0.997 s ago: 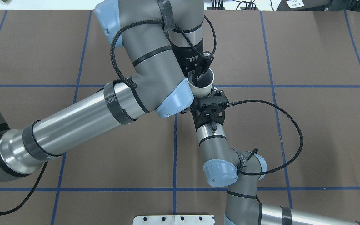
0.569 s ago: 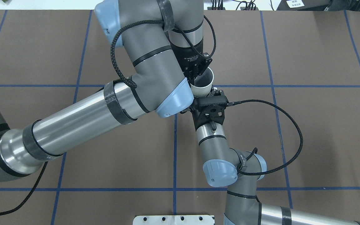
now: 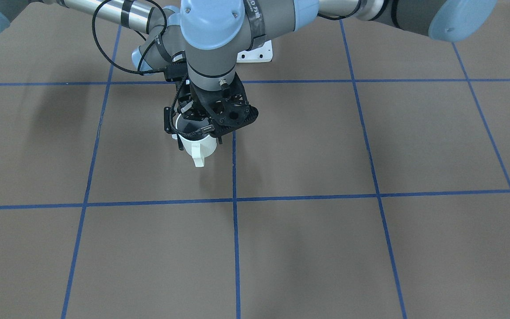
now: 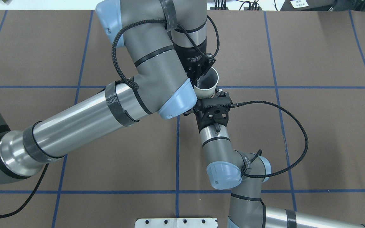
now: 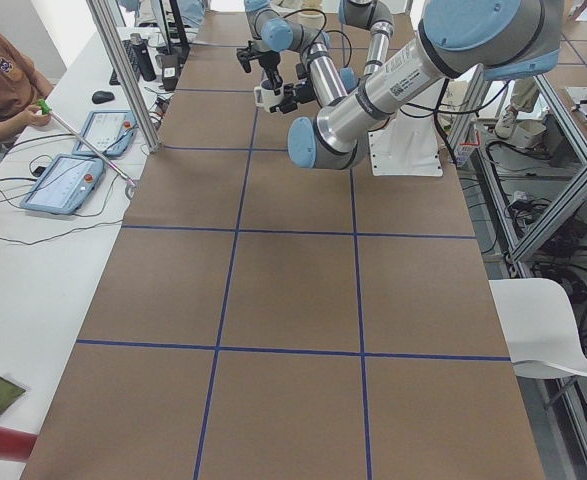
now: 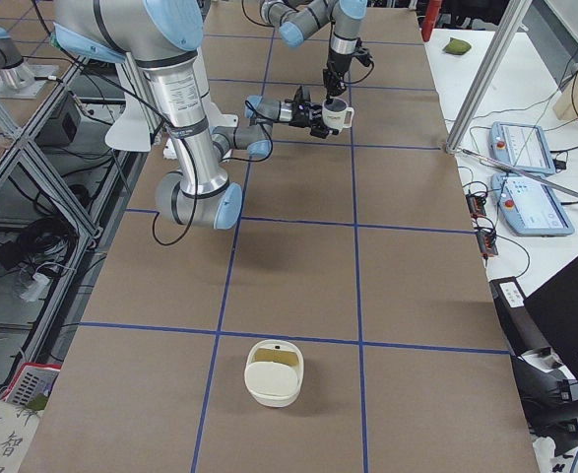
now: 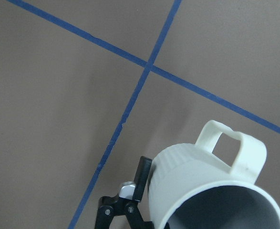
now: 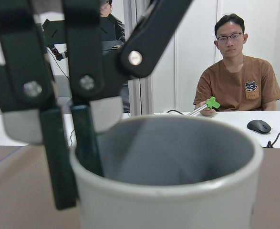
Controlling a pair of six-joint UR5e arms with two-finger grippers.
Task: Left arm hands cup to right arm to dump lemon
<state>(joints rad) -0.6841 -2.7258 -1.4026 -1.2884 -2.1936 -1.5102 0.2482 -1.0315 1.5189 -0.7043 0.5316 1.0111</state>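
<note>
Mug point(image 3: 201, 145), front view: small, white, upright with its mouth up. The squared handle points away from the robot, toward the front camera. It is over the brown tabletop point(image 3: 326, 146), just beside a blue tape line point(image 3: 233, 177) and half under a black lattice bracket point(image 3: 230, 113).

Overhead: grey inside. The left claw point(image 4: 197, 79) stands on the rim from above, and the right claw point(image 4: 206, 94) reaches in level from the robot's side.

Left wrist: ribbed outer wall, with a left-claw finger point(image 7: 142, 175) flat against it, gripping the mug's rim.

Right wrist: I see the left claw's fingers point(image 8: 58, 157) pinching the rim wall, one inside and one outside.
</note>
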